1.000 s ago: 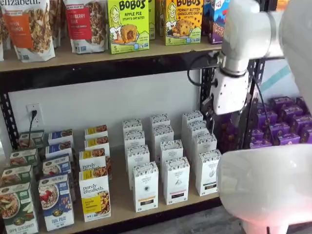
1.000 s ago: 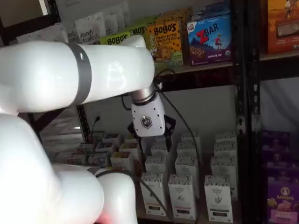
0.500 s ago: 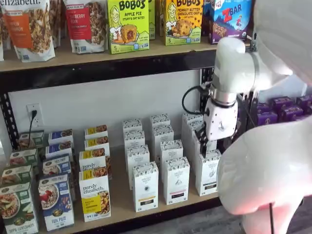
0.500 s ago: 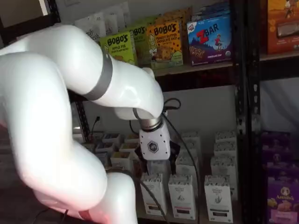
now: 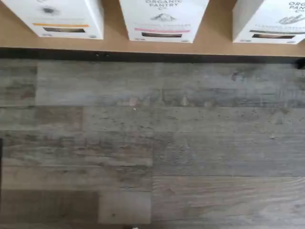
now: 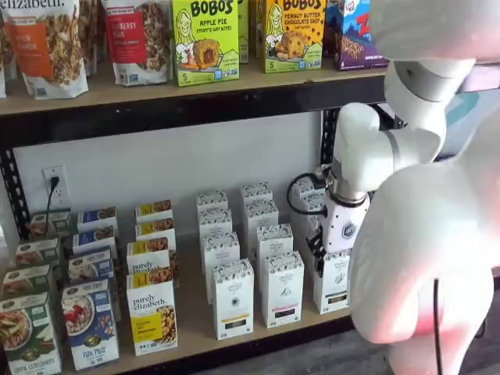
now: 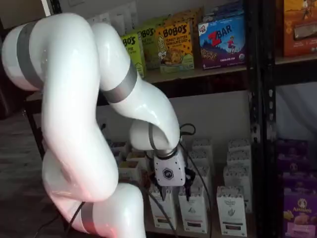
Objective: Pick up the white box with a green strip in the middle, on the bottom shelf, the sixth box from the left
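The white box (image 6: 336,283) with a dark greenish strip stands at the right end of the front row on the bottom shelf (image 6: 195,322). It also shows in a shelf view (image 7: 231,210) and in the wrist view (image 5: 272,21). My gripper (image 7: 172,191) hangs low before the front row, its two black fingers apart, open and empty. In a shelf view the gripper (image 6: 319,254) is just left of and above the white box's top, partly covering it. The wrist view looks down on the shelf's black front rail (image 5: 143,56) and the floor.
Two similar white boxes, one with an orange strip (image 6: 233,298) and one with a pink strip (image 6: 281,289), stand left of the target. Purely elizabeth boxes (image 6: 152,312) are further left. A black upright (image 7: 257,124) and purple boxes (image 7: 299,208) are to the right. My arm's big white links (image 6: 430,258) block the right side.
The gripper has come down from near the upper board to the height of the bottom shelf's front row. The arm has folded lower in both shelf views.
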Controlling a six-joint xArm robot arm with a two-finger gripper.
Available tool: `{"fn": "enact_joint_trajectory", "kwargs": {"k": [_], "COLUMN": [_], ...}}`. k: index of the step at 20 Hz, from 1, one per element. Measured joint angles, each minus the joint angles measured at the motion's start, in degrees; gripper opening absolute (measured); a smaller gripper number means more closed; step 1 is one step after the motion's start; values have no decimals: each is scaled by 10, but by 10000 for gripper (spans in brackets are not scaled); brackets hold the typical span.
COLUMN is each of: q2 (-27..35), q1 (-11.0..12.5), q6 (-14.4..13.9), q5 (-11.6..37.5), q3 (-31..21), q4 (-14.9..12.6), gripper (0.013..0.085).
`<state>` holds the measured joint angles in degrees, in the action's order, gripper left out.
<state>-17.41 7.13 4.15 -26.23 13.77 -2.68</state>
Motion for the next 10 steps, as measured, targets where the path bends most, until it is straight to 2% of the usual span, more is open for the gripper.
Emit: {"fn": "enact_joint_trajectory", "kwargs": {"k": [3, 5, 8, 9, 10], "q2": [53, 93, 158, 179, 198], "q1": [4, 9, 20, 23, 25], "q6": [-21, -22, -42, -42, -31], "q5": [40, 78, 117, 124, 128], "q3": [14, 28, 60, 73, 87], "q4": [-28, -32, -64, -67, -58], "gripper": [850, 850, 850, 850, 850]}}
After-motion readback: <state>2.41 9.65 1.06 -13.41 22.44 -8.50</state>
